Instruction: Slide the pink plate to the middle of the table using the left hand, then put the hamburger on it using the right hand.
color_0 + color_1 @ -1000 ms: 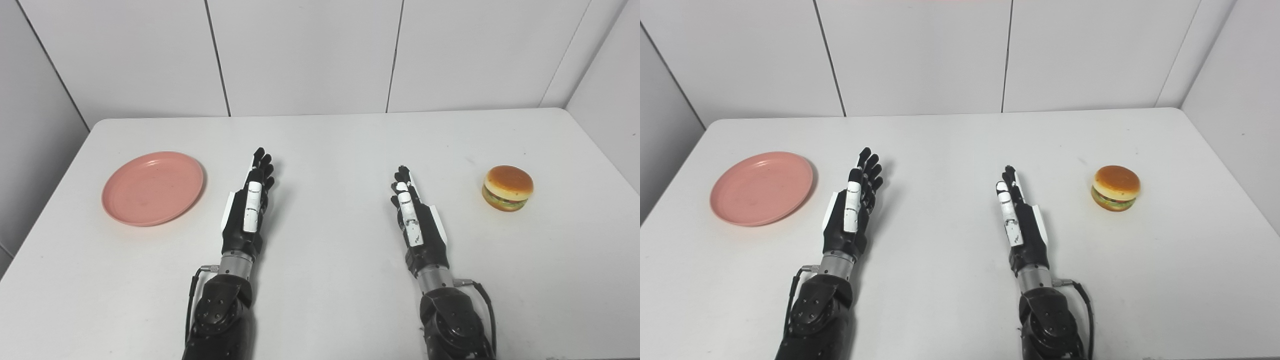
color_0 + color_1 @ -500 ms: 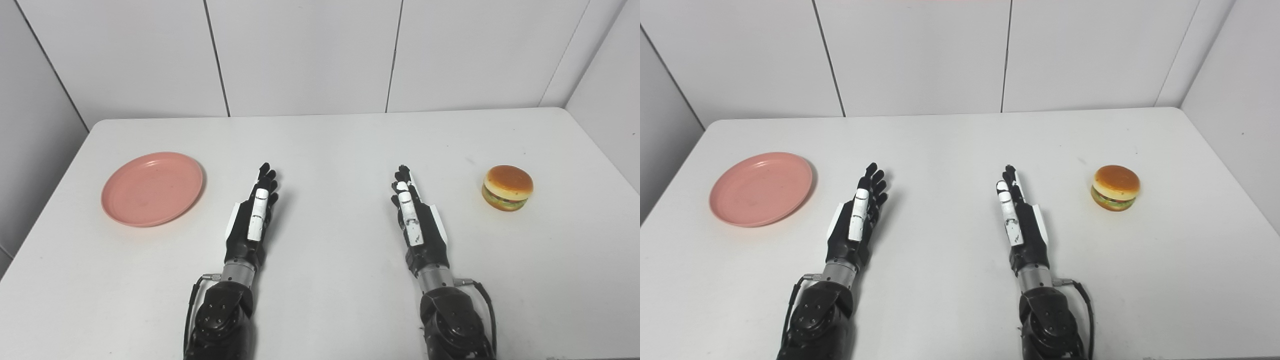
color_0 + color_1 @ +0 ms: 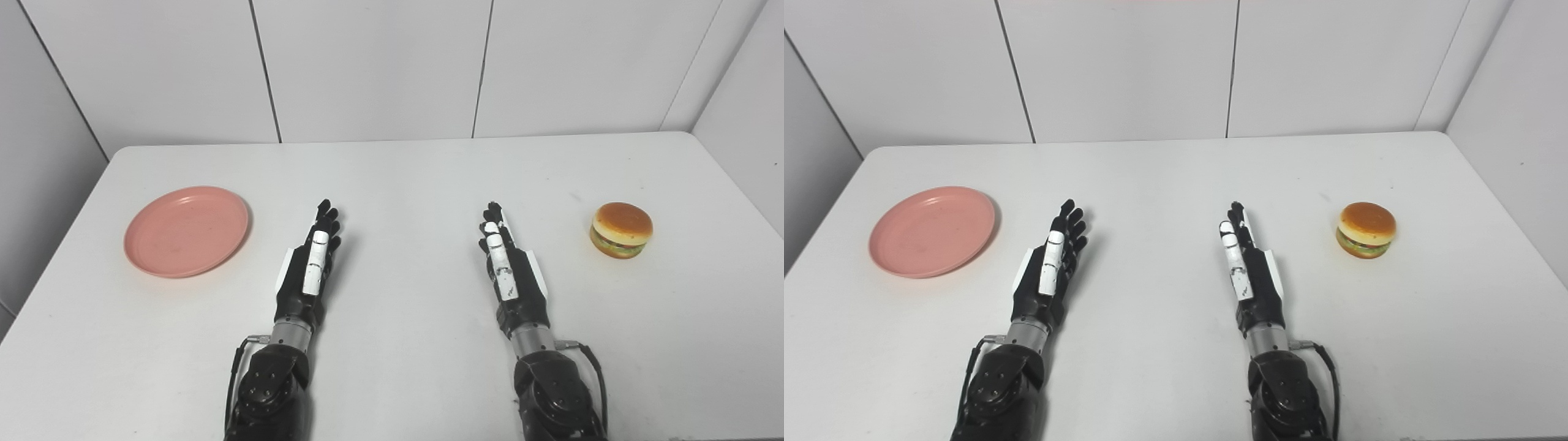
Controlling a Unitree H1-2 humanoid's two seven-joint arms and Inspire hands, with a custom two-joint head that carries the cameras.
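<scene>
- First step not yet begun: pink plate (image 3: 187,231) at nine o'clock, hamburger (image 3: 621,230) at three.
- Left hand (image 3: 308,269) and right hand (image 3: 509,272) flat, fingers extended, empty.
- Next: reach left to plate rim, push toward centre.

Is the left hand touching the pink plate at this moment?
Apart. The left eye view shows bare table between the left hand and the pink plate.

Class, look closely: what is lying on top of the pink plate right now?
Nothing: the plate shows a bare pink face. The hamburger sits far off on the table. What lies beneath the plate is covered.
</scene>
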